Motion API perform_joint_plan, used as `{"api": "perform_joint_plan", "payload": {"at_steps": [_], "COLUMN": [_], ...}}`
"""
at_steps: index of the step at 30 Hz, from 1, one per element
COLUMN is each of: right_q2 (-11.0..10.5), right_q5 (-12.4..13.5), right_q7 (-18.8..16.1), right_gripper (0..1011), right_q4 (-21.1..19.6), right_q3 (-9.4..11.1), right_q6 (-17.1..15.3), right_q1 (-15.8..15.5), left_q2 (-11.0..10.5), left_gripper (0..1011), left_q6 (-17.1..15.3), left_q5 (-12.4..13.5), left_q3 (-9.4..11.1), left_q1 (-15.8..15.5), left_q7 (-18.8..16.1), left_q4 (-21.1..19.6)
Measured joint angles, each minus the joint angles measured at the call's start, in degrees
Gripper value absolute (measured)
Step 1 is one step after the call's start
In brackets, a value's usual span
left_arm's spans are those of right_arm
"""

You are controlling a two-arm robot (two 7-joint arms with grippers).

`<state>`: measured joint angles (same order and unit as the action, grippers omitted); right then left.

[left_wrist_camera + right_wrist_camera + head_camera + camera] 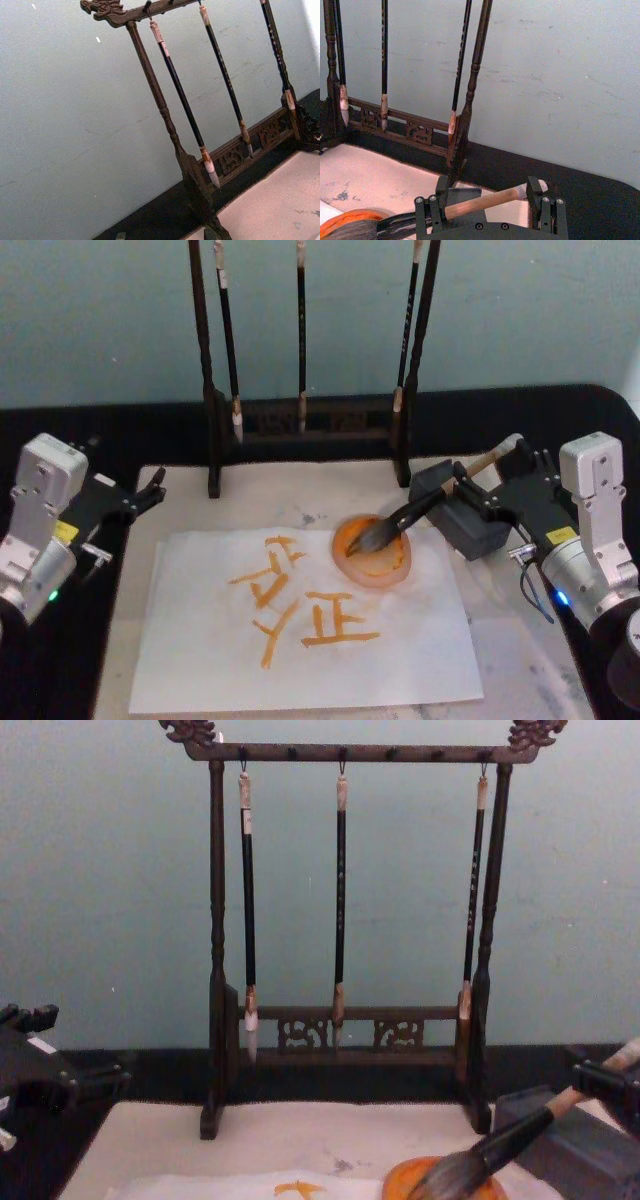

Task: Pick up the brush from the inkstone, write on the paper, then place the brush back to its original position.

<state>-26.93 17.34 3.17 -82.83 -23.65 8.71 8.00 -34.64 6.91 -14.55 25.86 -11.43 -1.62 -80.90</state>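
The brush (410, 515) lies slanted, its dark tuft in the orange ink dish (372, 552) and its tan handle (480, 202) resting across the dark grey inkstone (470, 525). My right gripper (495, 475) is open at the handle, with one finger (440, 200) near the brush's black part and the other near the white end. The white paper (200, 660) lies in front, bearing several orange strokes. My left gripper (150, 490) sits parked at the mat's left edge, open and holding nothing.
A dark wooden brush rack (300, 430) with three thin hanging brushes stands at the back of the beige felt mat (520, 660). The black tabletop (120, 430) surrounds the mat. A pale wall lies behind.
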Motion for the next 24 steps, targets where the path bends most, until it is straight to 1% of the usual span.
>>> {"api": "perform_joint_plan", "payload": {"at_steps": [24], "right_q2": [0.0], "right_q5": [0.06], "right_q7": [-0.01], "right_gripper": [1000], "right_q4": [0.0], "right_q3": [0.0], "right_q6": [-0.01], "right_q1": [0.0], "left_q2": [0.0], "left_gripper": [1010], "left_q6": [0.0], "left_q5": [0.0], "left_q3": [0.0], "left_q1": [0.0], "left_q7": [0.0], "left_q4": [0.0]}}
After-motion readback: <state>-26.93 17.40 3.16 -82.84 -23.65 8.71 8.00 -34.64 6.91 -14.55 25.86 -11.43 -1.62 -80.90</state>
